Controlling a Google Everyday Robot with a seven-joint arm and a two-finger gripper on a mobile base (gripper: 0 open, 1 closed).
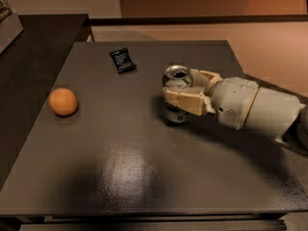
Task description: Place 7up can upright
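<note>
One 7up can is held upright just above the middle of the dark table, clamped by my gripper reaching in from the right. One orange ball sits far left, and one black packet lies behind.

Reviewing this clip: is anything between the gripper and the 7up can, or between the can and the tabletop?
Nothing visible is in the way. The gripper is closed around the 7up can, which is held upright just above the table. The orange ball and the black packet lie apart from both.
</note>
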